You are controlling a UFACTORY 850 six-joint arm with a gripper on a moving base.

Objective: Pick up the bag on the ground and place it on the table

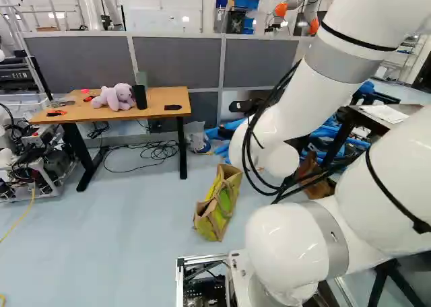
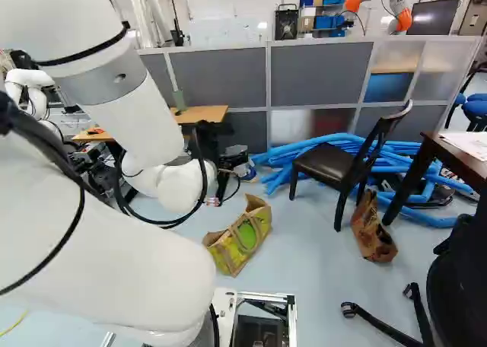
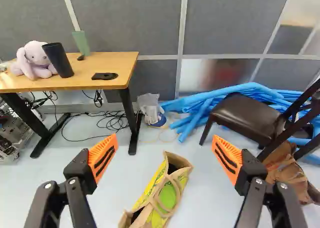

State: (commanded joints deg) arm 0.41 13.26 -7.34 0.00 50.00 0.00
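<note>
1. As the white arm (image 1: 303, 101) leans out over the pale floor (image 1: 128, 240), a yellow-green bag (image 1: 217, 209) sits on the ground at twelve o'clock from the base, seen in the left base view. Its thin, creased sides suggest a light, soft load, liable to fold if squeezed low and unlikely to break. At eleven o'clock, the tabletop (image 1: 156, 97) bears a plush toy (image 1: 116, 97) and a black cup (image 1: 139, 97), both possible casualties of a careless set-down. Loose cables (image 1: 158, 149) trail beneath.

2. Behind the same bag in the right base view, a dark chair (image 2: 327, 163) stands at one o'clock, backed by blue tubes (image 2: 304, 151). Beside it rests a brown paper bag (image 2: 373, 231), probably not the one wanted. Both call for a wide berth on that side.

3. Open wide, the claw (image 3: 165, 138) grips nothing in the wrist view, its orange pads (image 3: 102, 157) well apart. The yellow-green bag lies below, between them, its looped handles (image 3: 167, 195) upward, likely the best hold. Toward ten o'clock from the claw stands the tabletop, whose near edge the hanging bag would have to clear.
</note>
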